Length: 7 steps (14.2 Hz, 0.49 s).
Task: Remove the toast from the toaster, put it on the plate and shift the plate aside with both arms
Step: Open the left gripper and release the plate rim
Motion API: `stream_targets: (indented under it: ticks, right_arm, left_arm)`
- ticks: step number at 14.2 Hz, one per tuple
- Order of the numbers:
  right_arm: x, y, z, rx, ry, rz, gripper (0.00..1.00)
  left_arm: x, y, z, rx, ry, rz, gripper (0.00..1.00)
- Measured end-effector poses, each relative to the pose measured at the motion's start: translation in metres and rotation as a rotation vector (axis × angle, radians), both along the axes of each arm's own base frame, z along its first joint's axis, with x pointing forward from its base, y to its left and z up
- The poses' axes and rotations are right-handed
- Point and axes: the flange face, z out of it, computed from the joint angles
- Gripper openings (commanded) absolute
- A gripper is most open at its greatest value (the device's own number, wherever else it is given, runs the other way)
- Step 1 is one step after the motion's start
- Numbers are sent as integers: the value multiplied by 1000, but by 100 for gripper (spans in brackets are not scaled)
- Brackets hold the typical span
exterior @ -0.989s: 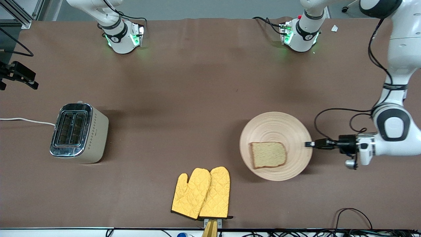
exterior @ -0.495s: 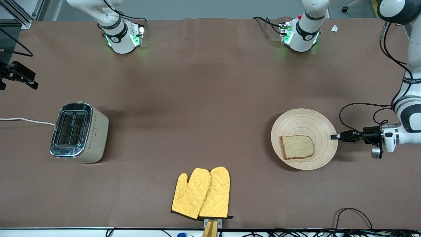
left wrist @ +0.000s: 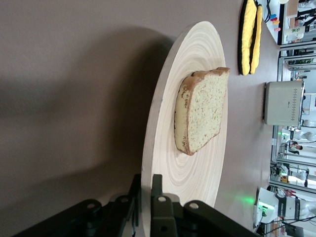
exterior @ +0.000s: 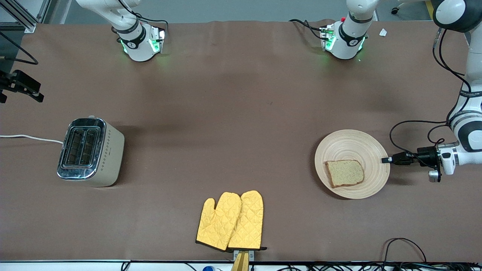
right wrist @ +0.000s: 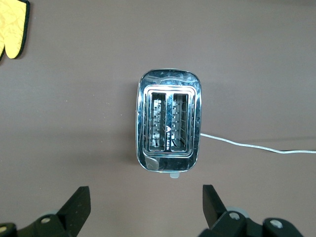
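The round wooden plate [exterior: 352,146] lies toward the left arm's end of the table, with the toast [exterior: 345,172] flat on the part of it nearer the front camera. My left gripper [exterior: 385,160] is shut on the plate's rim at the side toward the left arm's end. In the left wrist view its two jaws [left wrist: 146,180] pinch the rim of the plate [left wrist: 202,168], one above and one below, and the toast [left wrist: 202,111] lies just past them. A broad shadow lies under the plate. My right gripper [right wrist: 145,197] is open and empty, high over the table beside the toaster [right wrist: 169,131].
The silver and cream toaster [exterior: 90,150] stands toward the right arm's end, slots empty, its white cord [exterior: 30,138] running off the table. A pair of yellow oven mitts [exterior: 231,220] lies at the near edge. Black cables [exterior: 404,248] loop at the near edge below the plate.
My left gripper has pulled the plate with the toast toward the left arm's end of the table, then slightly nearer the front camera. The toaster and mitts have not moved.
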Motion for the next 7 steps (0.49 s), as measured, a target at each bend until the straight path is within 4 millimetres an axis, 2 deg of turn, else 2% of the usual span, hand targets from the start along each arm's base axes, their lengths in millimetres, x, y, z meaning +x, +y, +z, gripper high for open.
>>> stream_targets:
  ticks: [1,4,7]
  right_arm:
    - [0,0,0,0,0,0,100]
    - [0,0,0,0,0,0,100]
    - [0,0,0,0,0,0,100]
  left_arm:
    - [3,1,2,7,-10,5,100]
    - [11,5,6,24,-33,16,100]
    - [23,8,23,78,-18,24,100]
